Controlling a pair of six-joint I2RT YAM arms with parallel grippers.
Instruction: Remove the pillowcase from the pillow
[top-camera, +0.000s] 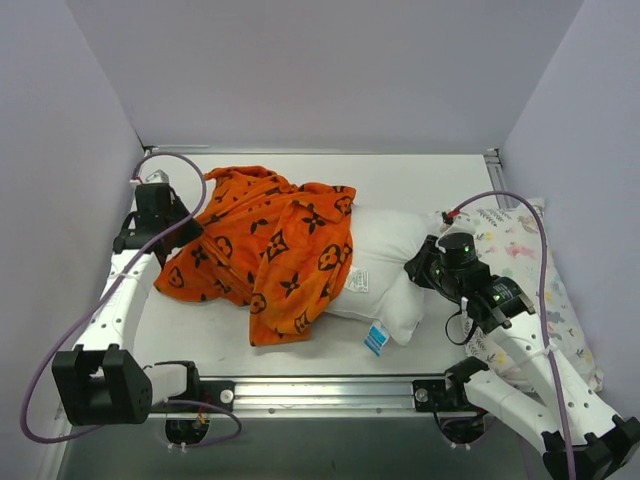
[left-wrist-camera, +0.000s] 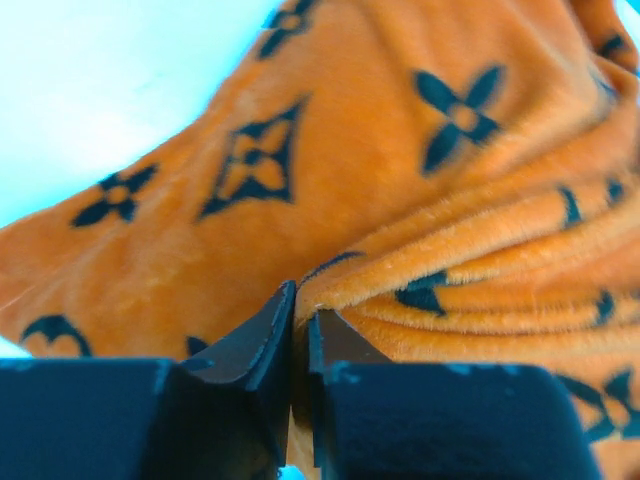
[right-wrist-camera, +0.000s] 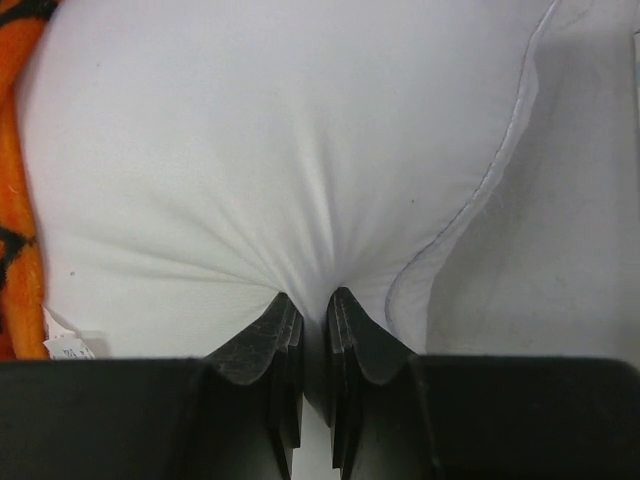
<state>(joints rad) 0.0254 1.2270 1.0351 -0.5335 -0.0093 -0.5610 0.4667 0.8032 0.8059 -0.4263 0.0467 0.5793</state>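
Observation:
The orange pillowcase (top-camera: 265, 250) with black motifs lies bunched over the left half of the white pillow (top-camera: 390, 270). The pillow's right half is bare, with a blue-and-white tag (top-camera: 376, 339) at its near seam. My left gripper (top-camera: 185, 228) is shut on a fold of the pillowcase (left-wrist-camera: 400, 180) at its left edge; the fabric is pinched between the jaws (left-wrist-camera: 303, 305). My right gripper (top-camera: 420, 268) is shut on the pillow's right end, the white cloth (right-wrist-camera: 280, 160) puckered between the jaws (right-wrist-camera: 313, 305). An orange strip (right-wrist-camera: 15, 200) shows at the left of the right wrist view.
A smaller white pillow with pastel floral print (top-camera: 530, 270) lies along the right wall under my right arm. Grey walls close in the table on the left, back and right. A metal rail (top-camera: 320, 385) runs along the near edge.

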